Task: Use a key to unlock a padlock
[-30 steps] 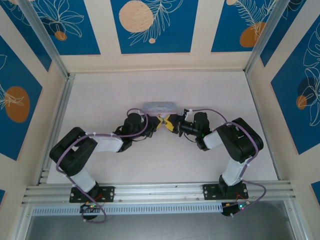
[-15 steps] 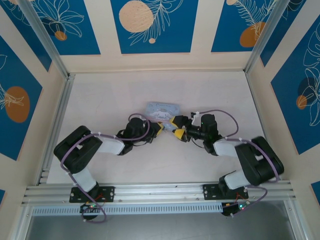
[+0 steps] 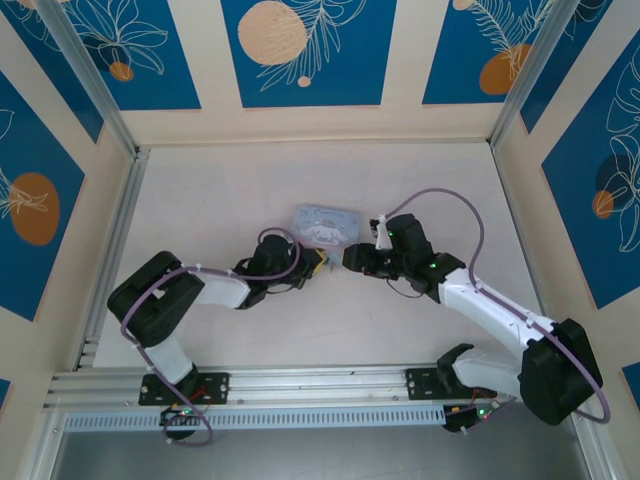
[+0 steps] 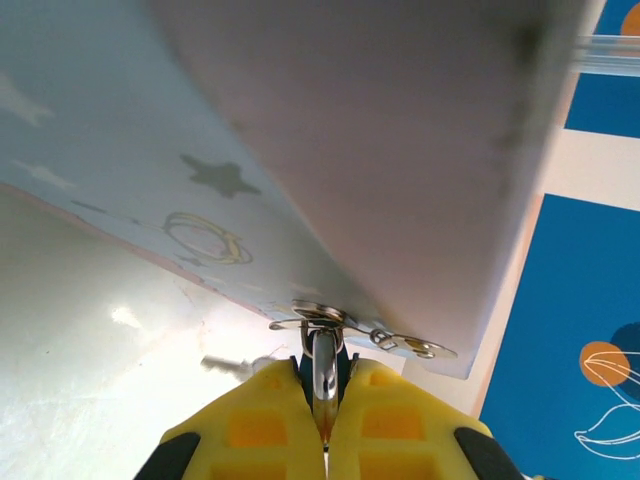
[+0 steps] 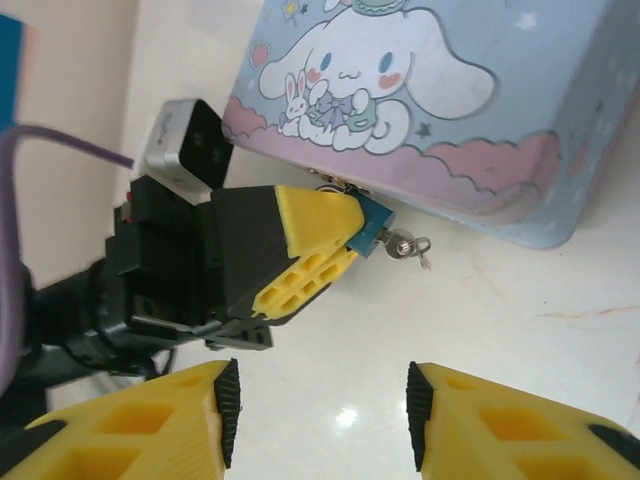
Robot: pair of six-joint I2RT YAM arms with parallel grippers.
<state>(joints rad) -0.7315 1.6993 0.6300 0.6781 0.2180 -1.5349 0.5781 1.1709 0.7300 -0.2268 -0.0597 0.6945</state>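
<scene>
On the table (image 3: 200, 200), left tool (image 4: 324, 385) pinches padlock (image 5: 372, 226).

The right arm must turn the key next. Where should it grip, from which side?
Probably the exposed head of the key, jutting from the padlock that the left gripper clamps; come along its axis from the open table side, away from the tin.

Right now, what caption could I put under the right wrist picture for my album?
Left gripper pinches the padlock by the tin, key poking out; right gripper open.
</scene>
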